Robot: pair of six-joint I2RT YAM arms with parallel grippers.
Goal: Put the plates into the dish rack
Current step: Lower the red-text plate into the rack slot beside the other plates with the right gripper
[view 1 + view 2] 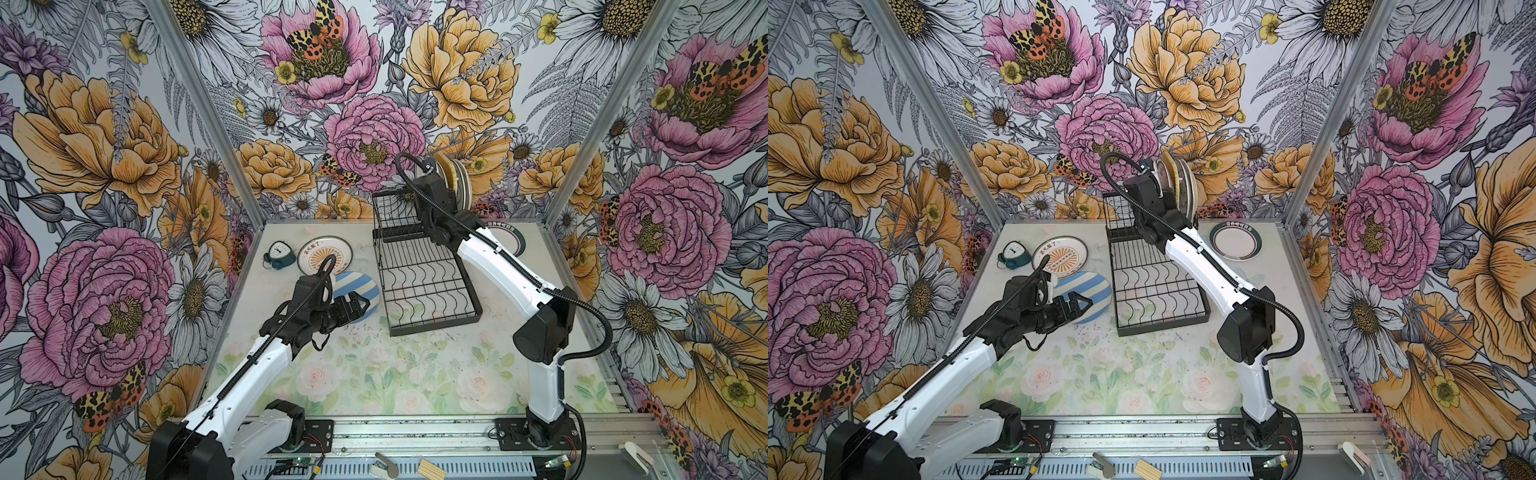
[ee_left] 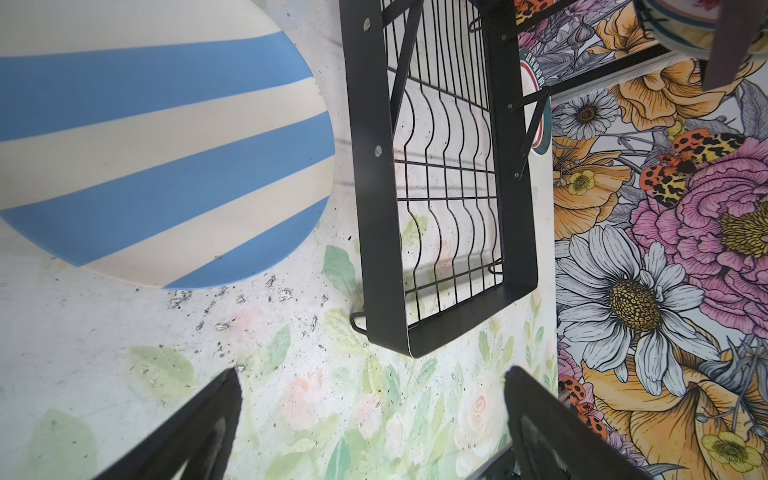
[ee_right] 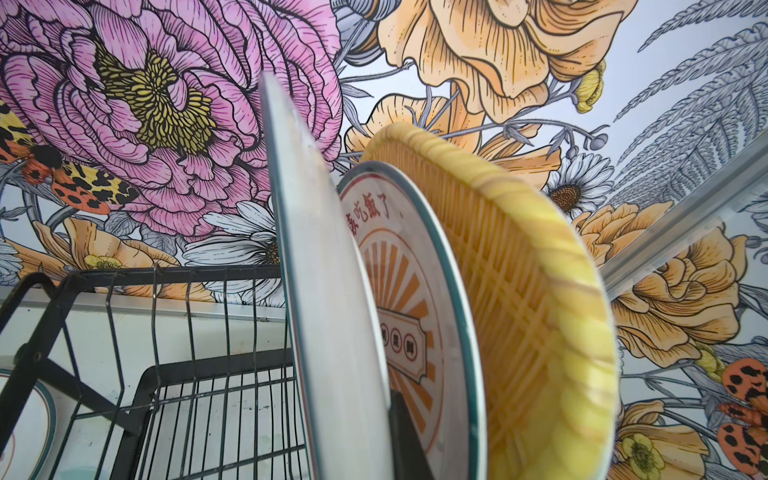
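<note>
Well, abt halfway by my reckoning. The black two-tier wire dish rack [image 2: 374, 208] sits mid-tabletop [image 1: 374, 374]. Several plates stand on edge on its upper shelf [image 3: 216, 365], incl. a yellow woven-look plate [image 3: 540, 311] & a white orange-sunburst plate [image 3: 415, 291]. The R end effector [image 3: 386, 440] is up there too, closed on a white teal-edged plate [image 3: 324, 291] that's upright beside the sunburst one; looks like it's being slotted in. The L end effector [image 2: 372, 386] hangs wide open & empty, just beside the blue-and-white striped plate [image 2: 166, 145]. Lying flat on the tabletop: that striped one, a second sunburst plate [image 1: 324, 255] by the small teal alarm clock [image 1: 279, 253], & a teal-ringed plate [image 1: 1235, 241] far right. Lower tray [image 1: 1163, 322] holds nothing.
</note>
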